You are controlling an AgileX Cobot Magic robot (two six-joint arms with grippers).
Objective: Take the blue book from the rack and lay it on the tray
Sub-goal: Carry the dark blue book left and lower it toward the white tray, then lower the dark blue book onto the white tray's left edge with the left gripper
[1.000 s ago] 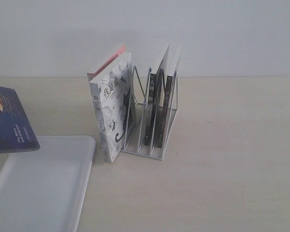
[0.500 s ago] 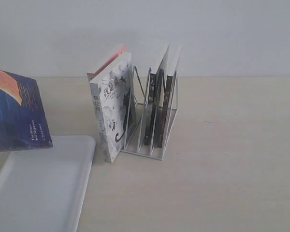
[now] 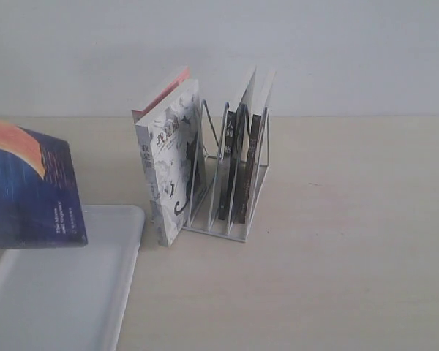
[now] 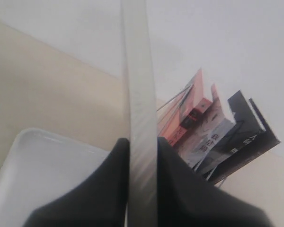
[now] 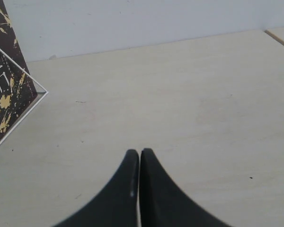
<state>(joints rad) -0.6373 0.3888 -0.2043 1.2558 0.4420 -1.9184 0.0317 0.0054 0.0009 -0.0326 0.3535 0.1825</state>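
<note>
The blue book (image 3: pixel 25 194), dark blue with an orange crescent, hangs tilted above the far left end of the white tray (image 3: pixel 66 292). In the left wrist view its page edge (image 4: pixel 139 94) runs up the middle, clamped between my left gripper (image 4: pixel 142 142)'s two black fingers, with the tray (image 4: pixel 38 175) below. The white wire rack (image 3: pixel 230 183) stands mid-table, holding a white-grey illustrated book (image 3: pixel 172 161) and black-spined books (image 3: pixel 241 161). My right gripper (image 5: pixel 139 152) is shut and empty over bare table, off to one side of the rack (image 5: pixel 19 109). Neither gripper shows in the exterior view.
A pink-covered book (image 3: pixel 161 91) leans behind the illustrated one. A pale wall rises behind the wooden table (image 3: pixel 351 256). The tabletop right of the rack holds nothing in view.
The blue book has moved right and come further into the exterior view, over the tray's left end. The rack and its books have not moved.
</note>
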